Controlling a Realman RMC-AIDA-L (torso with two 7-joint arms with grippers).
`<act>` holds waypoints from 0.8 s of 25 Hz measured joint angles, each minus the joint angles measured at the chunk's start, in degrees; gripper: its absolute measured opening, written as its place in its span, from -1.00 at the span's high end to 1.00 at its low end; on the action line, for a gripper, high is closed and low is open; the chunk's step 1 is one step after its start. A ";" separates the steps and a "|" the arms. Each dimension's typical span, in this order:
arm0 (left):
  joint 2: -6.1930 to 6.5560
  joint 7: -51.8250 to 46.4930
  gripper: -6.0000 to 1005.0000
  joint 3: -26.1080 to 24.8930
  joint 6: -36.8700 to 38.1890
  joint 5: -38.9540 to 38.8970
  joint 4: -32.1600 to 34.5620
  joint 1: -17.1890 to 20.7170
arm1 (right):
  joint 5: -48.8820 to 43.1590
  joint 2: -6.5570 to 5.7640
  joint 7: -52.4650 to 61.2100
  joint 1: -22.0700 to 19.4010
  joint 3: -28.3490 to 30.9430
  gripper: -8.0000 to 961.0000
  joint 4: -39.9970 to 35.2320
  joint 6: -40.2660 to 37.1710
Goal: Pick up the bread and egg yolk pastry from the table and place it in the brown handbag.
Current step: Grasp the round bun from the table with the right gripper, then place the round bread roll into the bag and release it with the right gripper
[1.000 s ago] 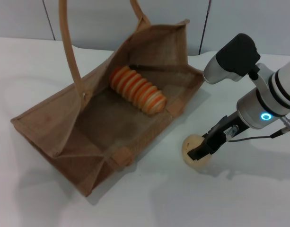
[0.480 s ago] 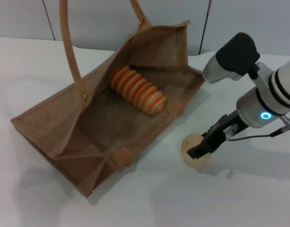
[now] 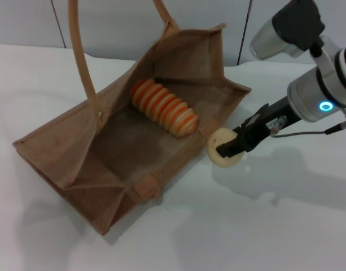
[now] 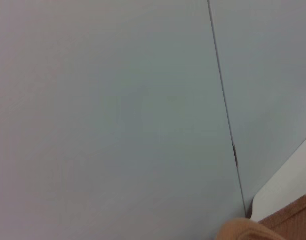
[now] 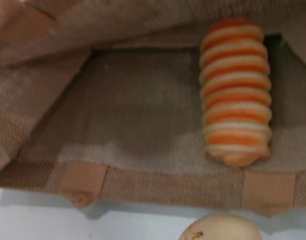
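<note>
Right hand (image 3: pixel 232 148) clamped on the egg yolk pastry (image 3: pixel 224 153), held clear of the tabletop (image 3: pixel 285 226) just off the bag's right-hand rim, toward the right edge of the tabletop. Brown handbag (image 3: pixel 77 152) lying open on its side across the middle of the tabletop, mouth facing the held pastry, long axis running from the near-left corner toward the far-right. Key relation: bag opening directly to the left of the hand, with only the low stitched rim between pastry and bag interior; in the right wrist view, rim in the foreground, pastry (image 5: pixel 221 228) just short of it, bag floor (image 5: pixel 138 110) beyond. Judged next need: a short carry leftward over the rim, then release onto the bare floor nearer than the bread. Bread (image 3: pixel 164 107) already inside, lying diagonally along the far-right part of the bag floor, ridged, striped orange and cream. Pastry: small, round, pale beige-yellow, smooth and matte, likely prone to roll once released. Risk, as a judgement: clipping the rim and dropping short. Left hand out of sight; nearly closed and still, its wrist camera facing a blank wall.
</note>
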 joint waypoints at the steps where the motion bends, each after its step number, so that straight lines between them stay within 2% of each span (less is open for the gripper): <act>1: 0.00 0.00 0.76 0.00 0.00 0.00 0.00 -0.08 | 0.07 0.01 0.09 -0.19 0.25 -0.24 -0.86 0.42; 7: -0.23 0.04 0.76 0.00 0.12 -0.46 0.03 -0.71 | 1.66 0.31 1.96 -0.42 0.38 -0.18 -8.10 2.35; 10: -0.52 0.03 0.76 0.18 0.15 -0.79 0.04 -1.91 | 4.56 0.34 1.89 0.21 -0.77 -0.17 -8.94 1.30; 14: -0.70 -0.35 0.76 1.40 0.37 -1.20 0.10 -3.56 | 7.08 0.32 0.88 1.74 -2.65 -0.16 -5.16 -3.09; 20: -1.08 -0.45 0.76 1.61 1.53 -5.56 0.52 -4.06 | 15.82 0.36 -6.63 6.43 -3.23 -0.14 7.27 -9.10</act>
